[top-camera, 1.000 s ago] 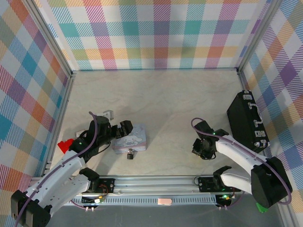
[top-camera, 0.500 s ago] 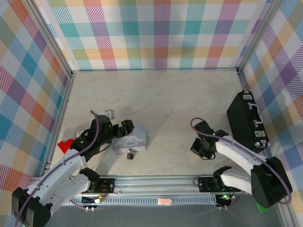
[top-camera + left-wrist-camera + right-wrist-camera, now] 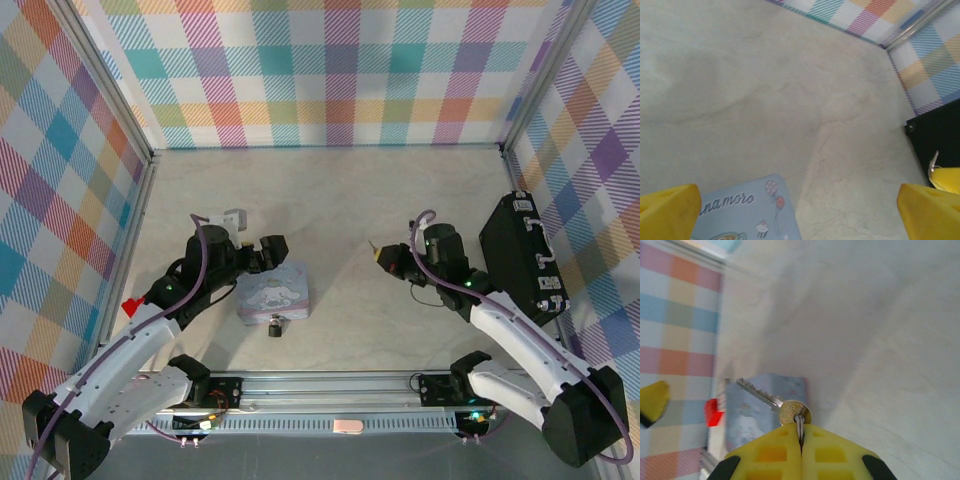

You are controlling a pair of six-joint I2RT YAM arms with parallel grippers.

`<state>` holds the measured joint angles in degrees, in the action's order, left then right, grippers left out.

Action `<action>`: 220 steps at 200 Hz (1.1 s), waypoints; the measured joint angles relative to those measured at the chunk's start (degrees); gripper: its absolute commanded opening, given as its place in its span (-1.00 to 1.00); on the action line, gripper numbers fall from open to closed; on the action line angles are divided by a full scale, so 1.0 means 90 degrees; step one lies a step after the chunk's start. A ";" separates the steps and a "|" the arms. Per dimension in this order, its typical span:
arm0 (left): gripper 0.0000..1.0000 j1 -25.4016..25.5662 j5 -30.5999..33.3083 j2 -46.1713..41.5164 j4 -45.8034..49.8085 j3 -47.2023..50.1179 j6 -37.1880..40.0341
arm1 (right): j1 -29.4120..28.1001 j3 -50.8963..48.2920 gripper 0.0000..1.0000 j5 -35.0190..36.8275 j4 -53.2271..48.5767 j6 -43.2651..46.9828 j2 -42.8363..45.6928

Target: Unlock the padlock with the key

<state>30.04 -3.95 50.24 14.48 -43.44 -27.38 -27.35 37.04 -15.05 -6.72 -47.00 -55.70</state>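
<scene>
— Where's the key?
— The key (image 3: pixel 771 399) is pinched by its round head between the yellow fingers (image 3: pixel 771 456) of the right gripper (image 3: pixel 801 436), which are clenched tight on it. The toothed blade juts out ahead, pointing toward the left side of the worktop (image 3: pixel 330 195)
— And the padlock?
— The padlock (image 3: pixel 274 326) sits at the near side of the pale blue tin box (image 3: pixel 272 296), right against its edge. Whether it is hooked through a hasp I cannot tell. It is well apart from the key
— What about the other arm?
— The left gripper (image 3: pixel 266 250) stands by the far left corner of the tin box, its fingers spread wide and released, with nothing between them. In its wrist view the tin's printed lid shows low down, beside the left yellow pad
— Anything else around?
— A black case (image 3: pixel 523 256) lies by the right wall, and a small red object (image 3: pixel 131 306) rests by the left wall, beside the left arm
</scene>
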 measured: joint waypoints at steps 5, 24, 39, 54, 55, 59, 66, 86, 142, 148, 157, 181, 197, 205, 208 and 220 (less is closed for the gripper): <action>0.99 0.0000 -0.0053 0.0012 -0.0058 -0.0039 0.0010 | 0.0000 0.0007 -1.00 -0.0131 0.0236 0.0005 -0.0070; 0.99 0.0000 -0.0289 0.0066 -0.0333 -0.0117 0.0104 | -0.0012 0.0087 -1.00 -0.0653 0.1059 -0.0012 -0.0491; 0.99 0.0000 -0.0544 0.0194 -0.0595 -0.0160 0.0175 | -0.0083 0.0107 -1.00 -0.0940 0.1644 -0.0058 -0.0838; 0.99 0.0000 -0.0874 0.0493 -0.0816 -0.0304 0.0197 | -0.0187 0.0107 -1.00 -0.1093 0.2052 -0.0114 -0.1066; 0.98 0.0000 -0.0906 0.0520 -0.0833 -0.0321 0.0194 | -0.0192 0.0107 -1.00 -0.1103 0.2074 -0.0121 -0.1078; 0.96 0.0000 -0.0979 0.0597 -0.0867 -0.0379 0.0194 | -0.0216 0.0107 -1.00 -0.1134 0.2183 -0.0141 -0.1124; 0.91 0.0000 -0.1141 0.0794 -0.0974 -0.0498 0.0185 | -0.0240 0.0104 -1.00 -0.1205 0.2424 -0.0214 -0.1212; 0.80 0.0012 -0.1513 0.1287 -0.1185 -0.0816 0.0107 | -0.0357 0.0119 -1.00 -0.1333 0.2994 -0.0359 -0.1479; 0.40 0.0151 -0.1916 0.1962 -0.0784 -0.1739 -0.0284 | -0.0748 0.0442 -1.00 -0.1311 0.3169 -0.0345 -0.1836; 0.36 0.0187 -0.1916 0.1967 -0.0719 -0.1778 -0.0318 | -0.0767 0.0461 -1.00 -0.1311 0.3177 -0.0342 -0.1853; 0.30 0.0240 -0.1909 0.1974 -0.0583 -0.1834 -0.0362 | -0.0806 0.0495 -1.00 -0.1309 0.3179 -0.0342 -0.1899; 0.13 0.0350 -0.1824 0.2086 -0.0236 -0.1994 -0.0423 | -0.0886 0.0532 -1.00 -0.1282 0.3198 -0.0342 -0.2023; 0.05 0.0403 -0.1749 0.2191 -0.0015 -0.2072 -0.0464 | -0.0935 0.0566 -1.00 -0.1263 0.3194 -0.0335 -0.2096; 0.01 0.0425 -0.1719 0.2232 0.0085 -0.2084 -0.0471 | -0.0967 0.0607 -1.00 -0.1241 0.3181 -0.0321 -0.2125; -0.01 0.0435 -0.1715 0.2244 0.0117 -0.2084 -0.0486 | -0.0976 0.0627 -1.00 -0.1236 0.3181 -0.0313 -0.2132; -0.09 0.0457 -0.1695 0.2295 0.0243 -0.2098 -0.0483 | -0.1018 0.0697 -1.00 -0.1217 0.3177 -0.0282 -0.2159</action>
<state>34.15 -19.20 70.89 16.67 -62.33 -31.73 -36.51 43.31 -26.00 21.87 -49.54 -75.13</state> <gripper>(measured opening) 0.492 0.055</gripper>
